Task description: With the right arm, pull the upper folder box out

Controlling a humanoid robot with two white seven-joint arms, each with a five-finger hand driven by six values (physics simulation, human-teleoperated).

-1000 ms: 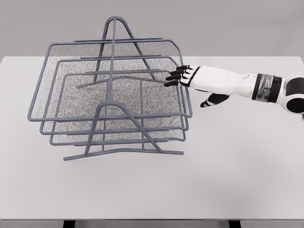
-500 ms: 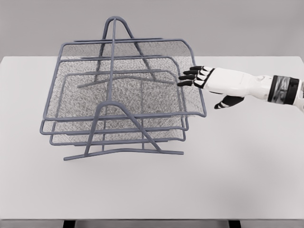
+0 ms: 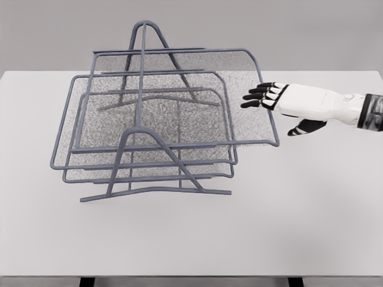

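Head view: right hand (image 3: 272, 98) at right of centre, arm entering from the right edge, palm down, dark fingertips (image 3: 254, 95) stretched leftward and slightly spread, thumb hanging below, drawing the upper tray out to the right. Fingertips hooked over the right rim of the upper folder box (image 3: 179, 107), in contact, as tray and hand move right together. No left arm anywhere in frame.

Upper tray sitting highest in the wire rack (image 3: 143, 89), centre of the frame, already pulled out to the right past the two lower trays (image 3: 149, 161), its lower right corner overhanging them toward the hand. Rack standing on the white table (image 3: 287, 227), with the arched supports at front and back.

Handling, as a judgement: thin wire frame with mesh floor, so probably light and stiff, sliding easily on the rack's rails; smooth rim likely slippery under flat fingertips. Best hold seems the right rim wire, fingers hooked over it and thumb beneath, rather than pressing on the mesh. Risk with a light rack: dragging the whole stand along, or tipping the tray once little of it remains on the rails.
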